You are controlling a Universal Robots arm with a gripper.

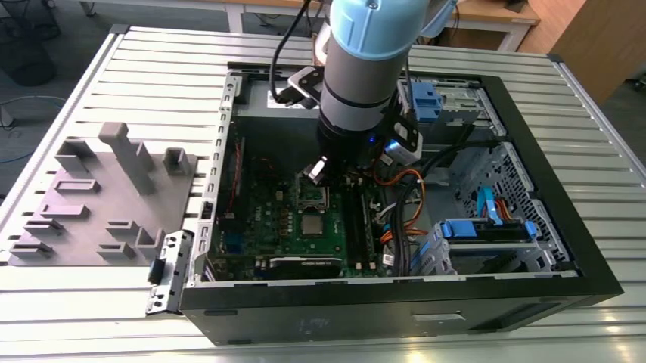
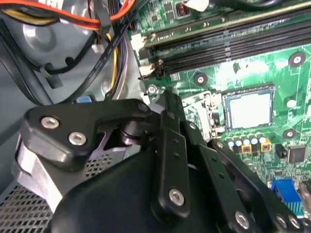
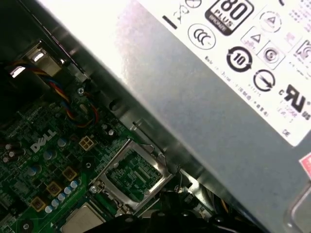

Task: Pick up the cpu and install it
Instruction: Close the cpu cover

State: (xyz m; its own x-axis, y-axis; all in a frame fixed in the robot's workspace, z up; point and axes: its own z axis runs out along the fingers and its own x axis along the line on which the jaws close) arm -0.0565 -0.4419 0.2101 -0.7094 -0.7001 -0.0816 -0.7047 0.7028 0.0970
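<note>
The cpu (image 1: 316,225) is a small silver square lying flat in its socket on the green motherboard (image 1: 272,227) inside the open computer case. It also shows as a pale square chip (image 2: 249,108) in the second wrist view, and one corner of the cpu (image 3: 85,219) shows in the first wrist view. The silver socket frame (image 3: 130,175) stands flipped open beside the chip. My gripper (image 1: 336,175) hangs low inside the case, over the frame and just beyond the cpu, with nothing seen in it. Its black linkage (image 2: 167,104) is in the foreground of the second wrist view.
A grey fixture with plastic blocks (image 1: 101,197) lies on the slatted table at the exterior view's left. The grey power supply (image 3: 218,111) is close by the arm. Orange and black cables (image 1: 404,189), memory slots (image 2: 228,46) and blue drive bays (image 1: 485,227) crowd the case.
</note>
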